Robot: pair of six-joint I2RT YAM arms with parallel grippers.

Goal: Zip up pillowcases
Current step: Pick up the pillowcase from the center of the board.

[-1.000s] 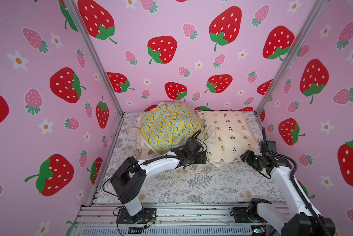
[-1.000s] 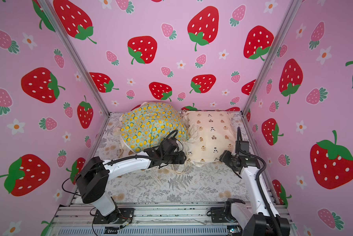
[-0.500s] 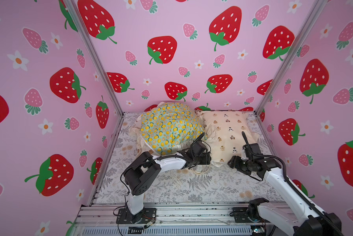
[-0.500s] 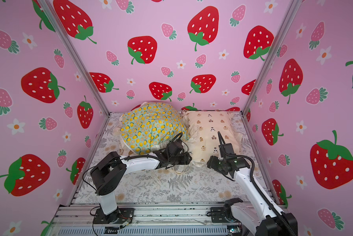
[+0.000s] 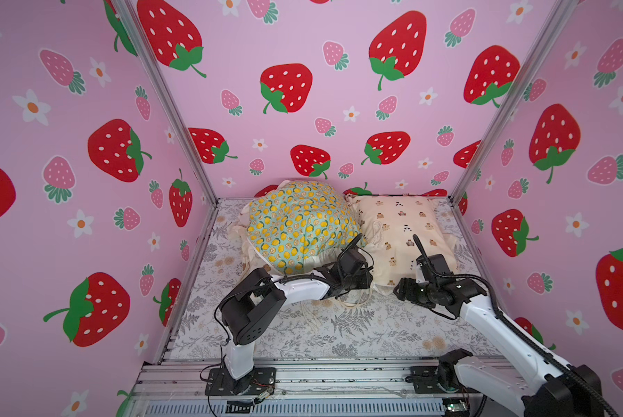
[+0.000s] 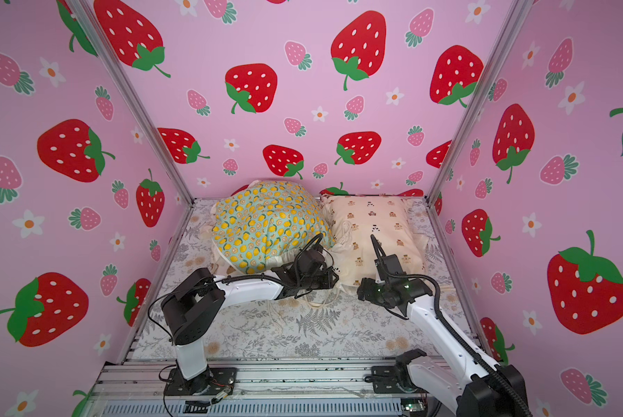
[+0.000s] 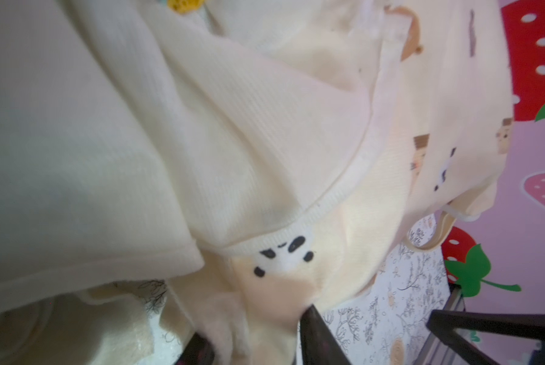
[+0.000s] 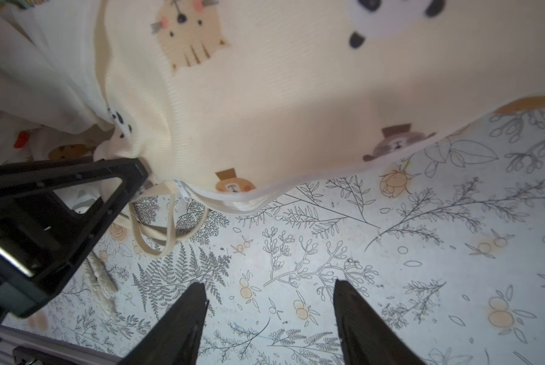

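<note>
**Thin pinch, loose cords**

The lemon pillowcase [image 5: 299, 224] bulges at eleven o'clock on the sheet [image 8: 391, 252], pressed against the bear pillowcase [image 5: 400, 231] at one o'clock, so a hard tug might drag both. The left gripper [image 7: 255, 325] pinches only a fold at the bear pillowcase's near corner, and I'd expect that fabric could slip out. The right gripper [image 8: 269, 282] hangs spread and empty over the sheet. The zipper [image 8: 233, 199] sags along the six o'clock edge, and the cord loops [image 8: 157, 234] beside it could snag.

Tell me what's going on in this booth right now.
Two robot arms are working on the cream bear pillowcase, which lies beside the lemon pillowcase on the fern-print sheet. The left gripper pinches its near corner. The right gripper hovers open over the sheet, facing the zipper edge, touching nothing.
</note>
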